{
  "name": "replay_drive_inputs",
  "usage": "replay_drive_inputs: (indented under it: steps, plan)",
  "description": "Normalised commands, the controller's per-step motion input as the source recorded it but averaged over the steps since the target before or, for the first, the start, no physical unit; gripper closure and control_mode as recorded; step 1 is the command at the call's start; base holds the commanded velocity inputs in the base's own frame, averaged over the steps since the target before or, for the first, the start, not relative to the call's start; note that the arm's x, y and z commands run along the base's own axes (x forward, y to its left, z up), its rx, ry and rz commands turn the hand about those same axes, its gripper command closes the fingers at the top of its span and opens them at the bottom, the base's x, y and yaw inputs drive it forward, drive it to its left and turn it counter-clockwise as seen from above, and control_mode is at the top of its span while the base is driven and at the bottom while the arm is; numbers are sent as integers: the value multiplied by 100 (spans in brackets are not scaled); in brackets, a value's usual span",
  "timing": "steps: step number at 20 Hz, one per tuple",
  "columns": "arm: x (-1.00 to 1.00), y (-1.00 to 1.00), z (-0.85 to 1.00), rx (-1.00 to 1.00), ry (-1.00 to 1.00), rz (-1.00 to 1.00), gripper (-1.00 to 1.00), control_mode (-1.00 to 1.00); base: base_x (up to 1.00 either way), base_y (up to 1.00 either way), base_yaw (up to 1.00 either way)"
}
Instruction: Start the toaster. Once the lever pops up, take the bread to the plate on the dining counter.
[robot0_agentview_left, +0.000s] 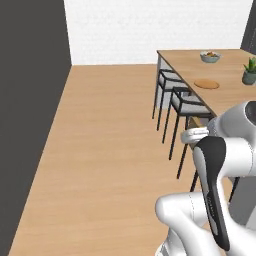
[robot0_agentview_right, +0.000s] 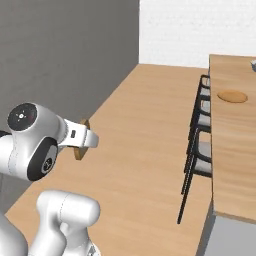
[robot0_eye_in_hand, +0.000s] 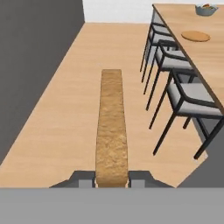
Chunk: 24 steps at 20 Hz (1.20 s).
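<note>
1. Clearly, the fingers (robot0_eye_in_hand: 112, 178) are clamped on the bread (robot0_eye_in_hand: 111, 127), which the hand view shows edge-on, a long tan slab running away from the camera above the wood floor (robot0_eye_in_hand: 65, 109).
2. From the right base view, the bread (robot0_agentview_right: 80, 145) sticks out beside the white wrist.
3. Off to the right, the plate (robot0_eye_in_hand: 195, 36) lies on the dining counter tabletop (robot0_eye_in_hand: 210, 57), near a fruit bowl (robot0_eye_in_hand: 206, 9).
4. Dark stools (robot0_eye_in_hand: 188, 100) line the tabletop's side.
5. Beside the plate stands a potted plant (robot0_agentview_left: 249, 71).
</note>
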Motion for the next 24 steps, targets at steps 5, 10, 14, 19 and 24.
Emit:
replay_drive_inputs:
  steps: [5, 10, 14, 19, 24]
  plan:
    - [0, 0, 0, 0, 0, 0, 100, 100, 100, 12, -9]
    - [0, 0, 0, 0, 0, 0, 100, 100, 100, 20, -10]
    - [0, 0, 0, 0, 0, 0, 100, 100, 100, 52, -11]
    - [0, 0, 0, 0, 0, 0, 100, 100, 100, 68, -10]
    - [0, 0, 0, 0, 0, 0, 100, 100, 100, 73, -8]
